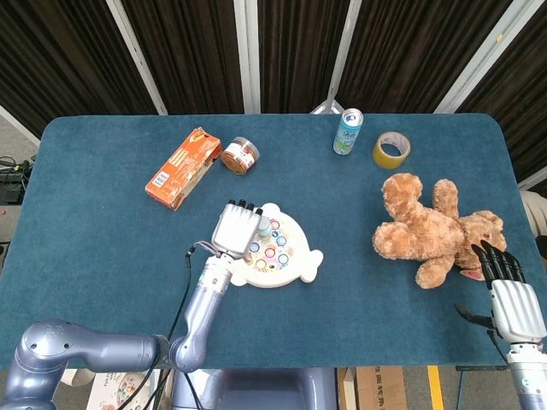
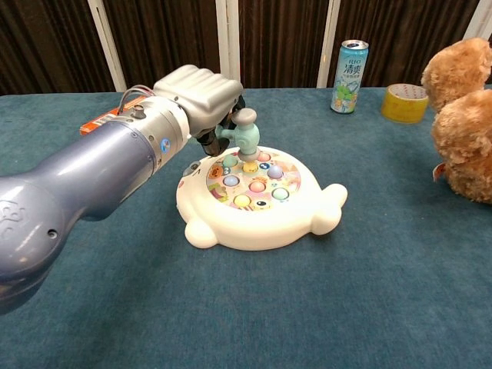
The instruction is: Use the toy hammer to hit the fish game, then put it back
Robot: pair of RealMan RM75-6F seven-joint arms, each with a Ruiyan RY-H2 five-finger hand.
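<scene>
Can [image 1: 348, 131], tape [image 1: 391, 149], bear [image 1: 427, 228] nearby

Left hand [image 1: 237, 228] closed around toy hammer [image 1: 263, 226] over fish game [image 1: 275, 247], right hand [image 1: 511, 299] at table [image 1: 102, 239] edge, fingers extended, beside teddy bear [image 1: 427, 227].

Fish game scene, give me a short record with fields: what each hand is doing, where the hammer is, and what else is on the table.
left hand: left hand grips the toy hammer by its handle
hammer position: head down at the pegs near the back of the fish game; contact cannot be told
right hand: right hand holds nothing, fingers extended, at the table's near right edge
other things: teddy bear, drink can, tape roll, orange box, small jar
</scene>
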